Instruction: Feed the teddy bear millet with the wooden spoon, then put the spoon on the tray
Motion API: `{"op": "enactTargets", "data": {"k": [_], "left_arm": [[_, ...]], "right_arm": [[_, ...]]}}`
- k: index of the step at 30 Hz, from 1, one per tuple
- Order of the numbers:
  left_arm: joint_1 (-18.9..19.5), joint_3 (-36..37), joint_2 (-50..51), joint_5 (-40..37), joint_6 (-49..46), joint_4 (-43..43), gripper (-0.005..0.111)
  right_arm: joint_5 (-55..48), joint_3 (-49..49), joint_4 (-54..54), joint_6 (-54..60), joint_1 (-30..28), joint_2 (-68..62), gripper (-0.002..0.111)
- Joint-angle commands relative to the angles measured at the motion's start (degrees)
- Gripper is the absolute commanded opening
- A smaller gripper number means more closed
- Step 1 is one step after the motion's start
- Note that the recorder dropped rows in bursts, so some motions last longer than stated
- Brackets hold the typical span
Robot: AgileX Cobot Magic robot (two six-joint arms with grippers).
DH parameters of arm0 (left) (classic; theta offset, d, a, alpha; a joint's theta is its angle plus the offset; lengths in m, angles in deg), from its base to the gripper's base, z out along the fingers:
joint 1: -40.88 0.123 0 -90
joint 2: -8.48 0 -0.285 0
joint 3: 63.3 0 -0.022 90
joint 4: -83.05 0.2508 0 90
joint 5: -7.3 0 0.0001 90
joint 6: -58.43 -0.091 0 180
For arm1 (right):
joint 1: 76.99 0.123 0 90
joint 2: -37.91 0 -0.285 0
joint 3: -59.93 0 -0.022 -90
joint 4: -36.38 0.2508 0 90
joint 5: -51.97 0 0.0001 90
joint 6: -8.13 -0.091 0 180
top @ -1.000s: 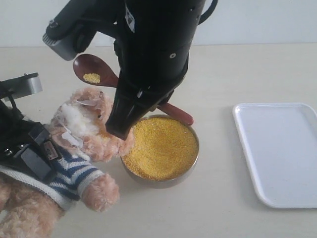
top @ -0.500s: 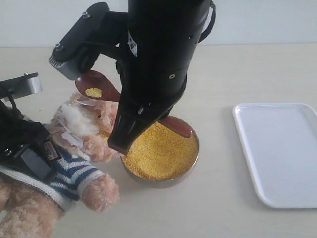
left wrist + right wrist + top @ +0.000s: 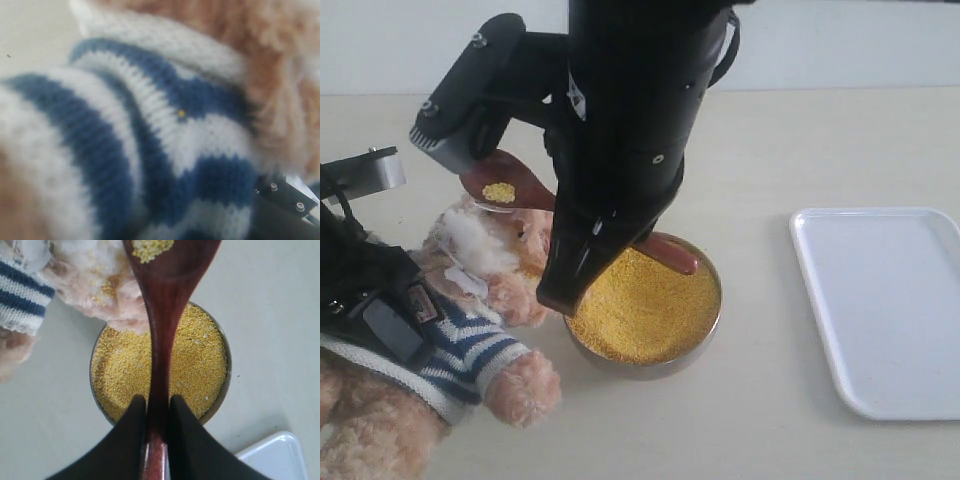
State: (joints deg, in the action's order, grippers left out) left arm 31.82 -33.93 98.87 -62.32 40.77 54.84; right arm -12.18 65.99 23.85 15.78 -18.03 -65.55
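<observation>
The teddy bear [image 3: 485,262] lies at the left in its striped shirt [image 3: 165,130], head beside the metal bowl of millet [image 3: 645,298]. My left gripper [image 3: 388,315] is shut on its torso; only one black finger [image 3: 283,201] shows in the left wrist view. My right gripper [image 3: 568,280] is shut on the handle of the wooden spoon [image 3: 520,188], above the bowl of millet [image 3: 195,360]. The wooden spoon [image 3: 162,325] carries a little millet [image 3: 500,191] just over the bear's face. The white tray [image 3: 890,310] lies at the right.
The big black right arm [image 3: 630,110] hangs over the middle of the table and hides the far rim of the bowl. A corner of the tray [image 3: 272,457] shows beside the bowl. Bare table lies between bowl and tray.
The right arm has come down and the spoon's bowl has sunk toward the bear's face with its millet still in it. Bear and left gripper have stayed put.
</observation>
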Motion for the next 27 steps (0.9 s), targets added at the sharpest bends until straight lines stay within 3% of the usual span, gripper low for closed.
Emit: {"op": "enactTargets", "data": {"k": [1,27], "left_arm": [[-0.22,0.11,-0.71,-0.35,0.05,-1.11,0.004],[-0.22,0.11,-0.71,-0.35,0.05,-1.30,0.004]], "right_arm": [[2.88,-0.32,-2.66,0.48,1.59,-1.40,0.000],[3.54,-4.50,-18.82,-7.65,4.93,-2.21,0.000]]}}
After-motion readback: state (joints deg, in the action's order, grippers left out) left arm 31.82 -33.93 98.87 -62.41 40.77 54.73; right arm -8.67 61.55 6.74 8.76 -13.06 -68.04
